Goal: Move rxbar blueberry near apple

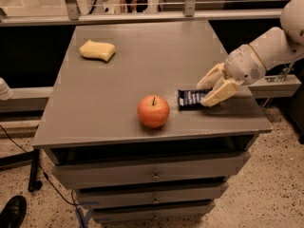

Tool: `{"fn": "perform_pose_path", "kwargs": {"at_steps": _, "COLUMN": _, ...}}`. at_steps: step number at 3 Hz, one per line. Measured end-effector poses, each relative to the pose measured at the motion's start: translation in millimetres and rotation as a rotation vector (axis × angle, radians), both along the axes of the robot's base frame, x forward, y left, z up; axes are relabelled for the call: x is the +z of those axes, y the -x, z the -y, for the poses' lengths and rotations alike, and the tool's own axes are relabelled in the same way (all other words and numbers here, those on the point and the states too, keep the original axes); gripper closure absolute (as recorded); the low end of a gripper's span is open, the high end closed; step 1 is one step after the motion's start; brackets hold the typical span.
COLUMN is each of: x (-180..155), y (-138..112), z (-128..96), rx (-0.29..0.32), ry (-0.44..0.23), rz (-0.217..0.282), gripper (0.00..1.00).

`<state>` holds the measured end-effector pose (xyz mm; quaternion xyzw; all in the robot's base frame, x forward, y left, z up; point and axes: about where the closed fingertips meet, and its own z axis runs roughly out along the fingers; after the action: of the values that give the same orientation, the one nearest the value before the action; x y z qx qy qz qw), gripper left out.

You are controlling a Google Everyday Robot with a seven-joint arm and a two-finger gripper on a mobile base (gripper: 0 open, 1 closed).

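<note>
The rxbar blueberry [190, 98], a dark blue wrapper with white lettering, lies flat at the table surface just right of the apple [153, 111], a short gap apart. The apple is red-orange with a dark stem and stands near the table's front edge. My gripper [207, 92] comes in from the right on a white arm. Its tan fingers [219, 93] are closed across the bar's right end. The part of the bar between the fingers is hidden.
A pale yellow sponge [97, 50] lies at the back left of the grey table [118, 84]. Drawers sit below the table's front edge. A rail and glass run behind the table. A ledge [278, 85] sits to the right under my arm.
</note>
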<state>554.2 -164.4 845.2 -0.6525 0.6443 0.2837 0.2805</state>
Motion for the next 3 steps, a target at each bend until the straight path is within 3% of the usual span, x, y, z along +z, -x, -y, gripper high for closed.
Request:
{"fn": "perform_pose_path", "kwargs": {"at_steps": 1, "x": -1, "y": 13, "z": -14, "rx": 0.05, "ry": -0.009, "rz": -0.022, "gripper": 0.84}}
{"fn": "perform_pose_path", "kwargs": {"at_steps": 3, "x": -2, "y": 25, "z": -30, "rx": 0.097, "ry": -0.02, "rz": -0.043, "gripper": 0.38}}
